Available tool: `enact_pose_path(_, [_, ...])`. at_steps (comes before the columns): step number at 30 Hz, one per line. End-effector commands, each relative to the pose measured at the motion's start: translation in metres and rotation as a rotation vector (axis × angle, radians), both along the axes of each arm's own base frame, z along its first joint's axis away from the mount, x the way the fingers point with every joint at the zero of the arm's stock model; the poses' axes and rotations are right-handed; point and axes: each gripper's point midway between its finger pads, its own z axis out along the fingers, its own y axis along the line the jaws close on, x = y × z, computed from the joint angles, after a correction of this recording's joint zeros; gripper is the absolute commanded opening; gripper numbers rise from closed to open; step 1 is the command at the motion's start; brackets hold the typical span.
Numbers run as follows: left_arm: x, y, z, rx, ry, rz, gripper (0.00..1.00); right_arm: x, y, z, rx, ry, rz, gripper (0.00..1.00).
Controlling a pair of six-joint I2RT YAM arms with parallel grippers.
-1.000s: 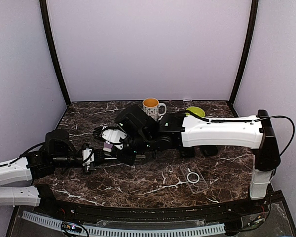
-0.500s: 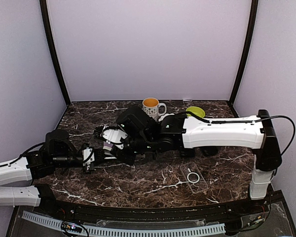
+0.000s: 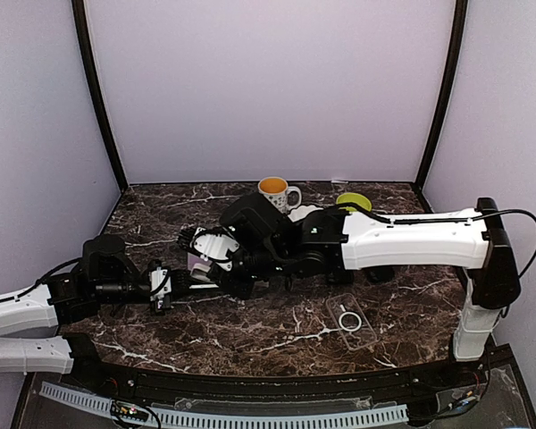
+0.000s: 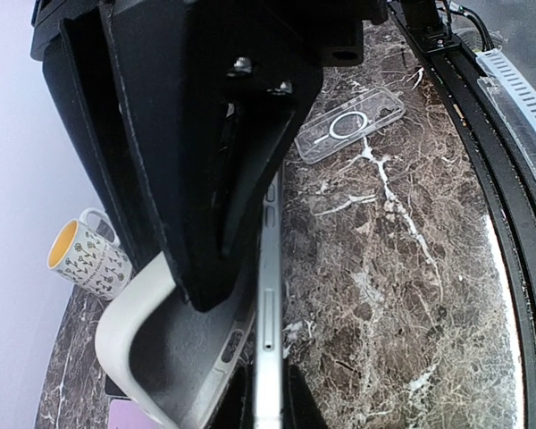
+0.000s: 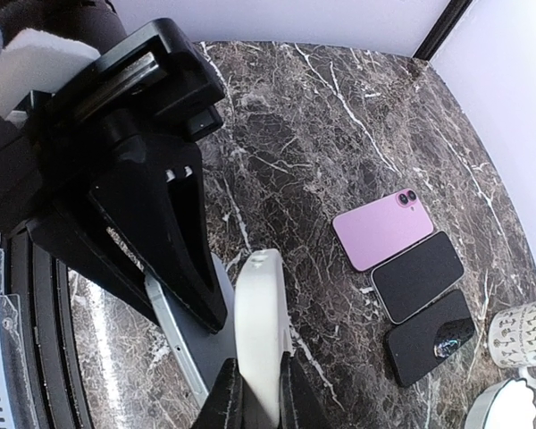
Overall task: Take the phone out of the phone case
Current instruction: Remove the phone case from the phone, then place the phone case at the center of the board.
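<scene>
Over the last second the right gripper [image 5: 255, 393], clenched on the case [image 5: 262, 313], was drawn rightward; phone [image 4: 268, 295] is kept clamped edge-on by left gripper [image 4: 268, 398] above table [image 3: 277, 331]. Case judged partly peeled.

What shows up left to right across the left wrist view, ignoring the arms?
mug → phone, edge-on → clear case lying flat. White phone case skipped: it overlaps mug and phone.

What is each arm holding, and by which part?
Left fingers pinch the phone by its side edge; right fingers pinch the phone case by its rim.
</scene>
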Motion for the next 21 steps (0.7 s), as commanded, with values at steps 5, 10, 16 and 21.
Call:
enact_pose_path(5, [0.034, 0.012, 0.061, -0.119, -0.169, 0.168, 0.0, 0.02, -0.08, -0.059, -0.289, 0.053, -0.137, 0.04])
enact_pose_path(10, [0.033, 0.011, 0.061, -0.121, -0.168, 0.16, 0.0, 0.045, -0.104, -0.063, -0.301, 0.068, -0.222, 0.04])
enact_pose_path(16, [0.031, 0.01, 0.062, -0.123, -0.169, 0.148, 0.0, 0.075, -0.129, -0.061, -0.223, 0.175, -0.381, 0.04])
enact_pose_path(21, [0.03, 0.011, 0.063, -0.124, -0.176, 0.144, 0.0, 0.097, -0.148, -0.061, -0.103, 0.292, -0.564, 0.04])
